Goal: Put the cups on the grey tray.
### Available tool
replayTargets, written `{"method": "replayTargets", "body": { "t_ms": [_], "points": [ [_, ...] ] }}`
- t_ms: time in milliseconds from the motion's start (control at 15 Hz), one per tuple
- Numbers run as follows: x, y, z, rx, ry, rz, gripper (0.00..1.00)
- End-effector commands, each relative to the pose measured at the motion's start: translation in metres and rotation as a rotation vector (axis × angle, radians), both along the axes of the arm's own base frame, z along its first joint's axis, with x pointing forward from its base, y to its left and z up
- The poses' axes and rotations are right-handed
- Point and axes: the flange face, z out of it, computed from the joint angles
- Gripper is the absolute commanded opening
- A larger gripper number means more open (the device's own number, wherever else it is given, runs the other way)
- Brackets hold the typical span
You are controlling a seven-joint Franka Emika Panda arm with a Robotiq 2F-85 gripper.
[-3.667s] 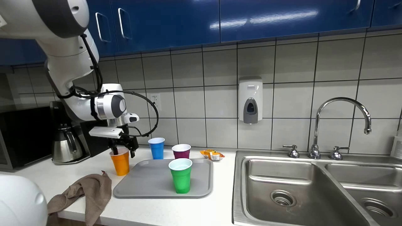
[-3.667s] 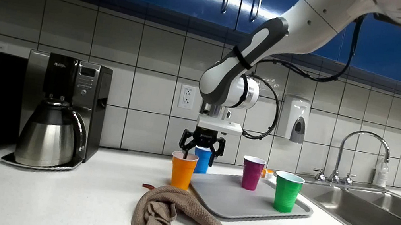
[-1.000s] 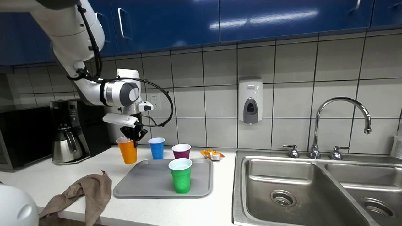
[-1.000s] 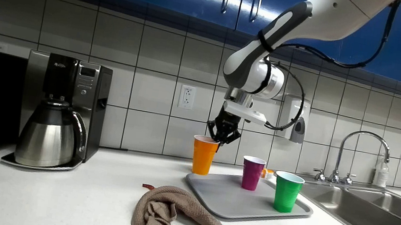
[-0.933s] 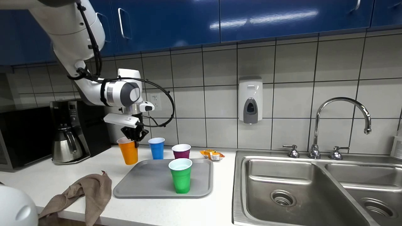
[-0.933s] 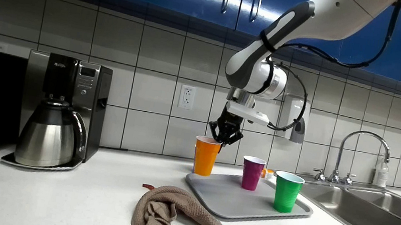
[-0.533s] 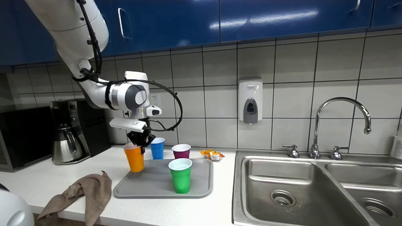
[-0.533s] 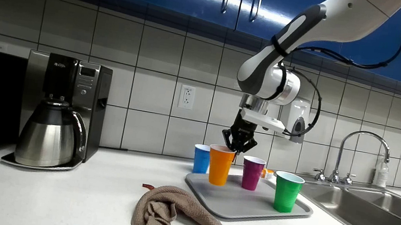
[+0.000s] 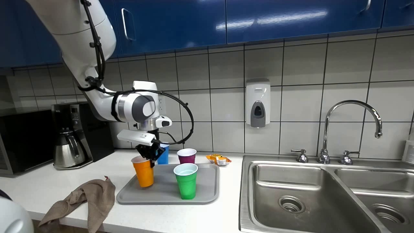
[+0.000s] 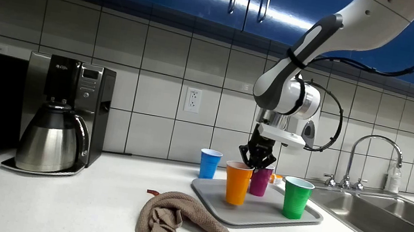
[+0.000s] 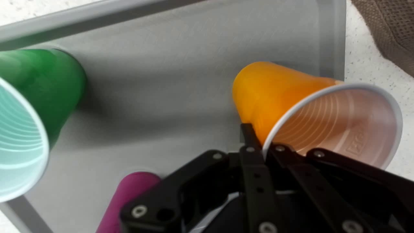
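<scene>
My gripper point(image 11: 262, 149) is shut on the rim of the orange cup point(image 11: 268, 90), one finger outside the wall and the other inside, partly hidden. In both exterior views the orange cup, slightly tilted, is over the left part of the grey tray point(image 9: 165, 181); whether its base touches the tray I cannot tell. The green cup point(image 10: 297, 198) stands upright at the tray's front right. Towards the tray's back stands the purple cup point(image 10: 262, 178), partly behind the gripper and orange cup. The blue cup point(image 10: 209, 164) is on the counter behind the tray, partly covered by my gripper in an exterior view point(image 9: 152, 161).
A brown cloth point(image 10: 178, 219) lies in front of the tray, hanging over the counter edge. Left of it is a coffee maker point(image 10: 60, 122). An orange wrapper point(image 9: 219, 159) rests by the wall, near the steel sink point(image 9: 246, 194). Blue cabinets point(image 9: 174, 22) hang above.
My gripper, open around the orange cup's rim earlier, shut on it and lifted it off the counter. Over the last second it carried the cup right and down over the tray.
</scene>
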Motion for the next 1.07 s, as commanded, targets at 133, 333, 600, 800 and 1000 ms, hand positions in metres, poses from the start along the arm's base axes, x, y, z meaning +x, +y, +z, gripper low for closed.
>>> {"method": "replayTargets", "body": {
  "t_ms": [133,333,600,800,1000],
  "points": [
    [-0.016,-0.005,-0.004,-0.011,-0.001,-0.001,0.2],
    [-0.02,-0.005,-0.01,-0.026,0.016,0.004,0.44],
    [-0.023,-0.004,-0.006,-0.029,0.017,0.004,0.73],
    [-0.023,-0.006,0.002,-0.048,0.014,-0.003,0.95],
    [-0.022,-0.007,0.01,-0.06,0.002,0.007,1.0]
  ]
}}
